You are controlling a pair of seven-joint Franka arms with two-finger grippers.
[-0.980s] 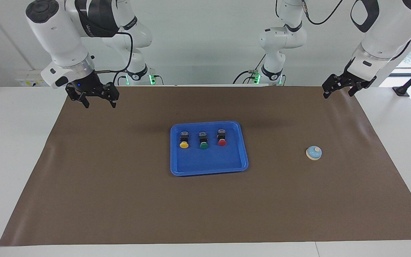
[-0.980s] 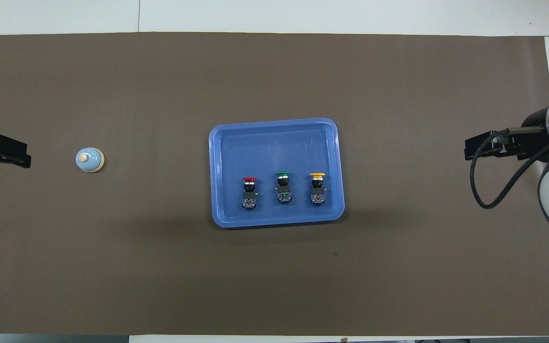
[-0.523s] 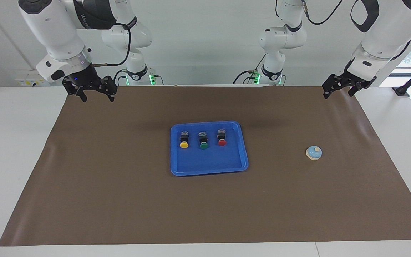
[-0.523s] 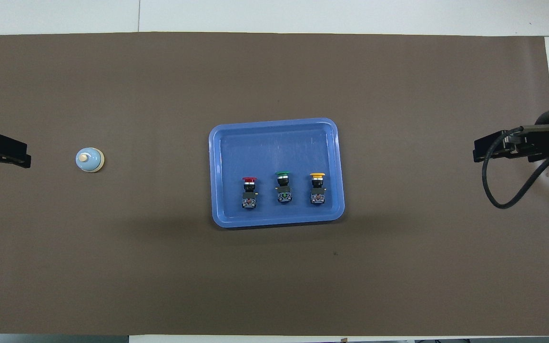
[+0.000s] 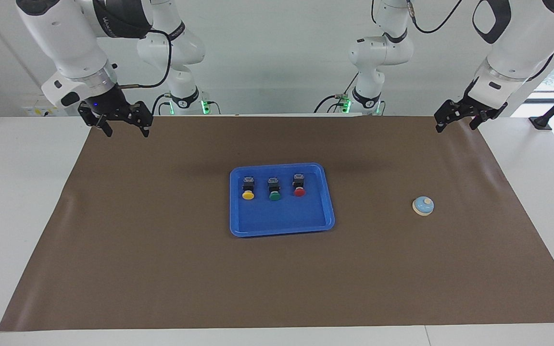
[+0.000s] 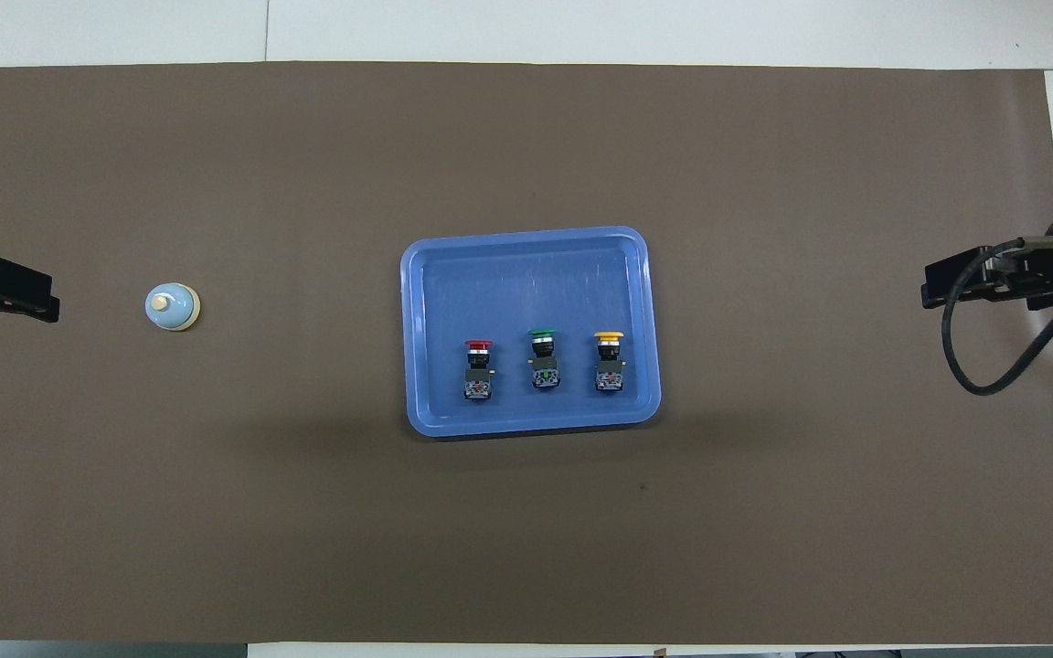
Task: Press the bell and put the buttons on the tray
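The blue tray lies mid-table, also in the overhead view. In it lie three buttons in a row: yellow, green and red. The overhead view shows the yellow, green and red ones too. The light-blue bell stands on the mat toward the left arm's end. My right gripper is open and empty, raised over the middle of one end of the mat. My left gripper is open and empty, waiting over the middle of the mat's other end.
A brown mat covers most of the white table. A black cable loops from the right wrist.
My right gripper has drawn back and up toward the right arm's end of the mat, away from the tray. The left arm, bell, tray and buttons have not moved.
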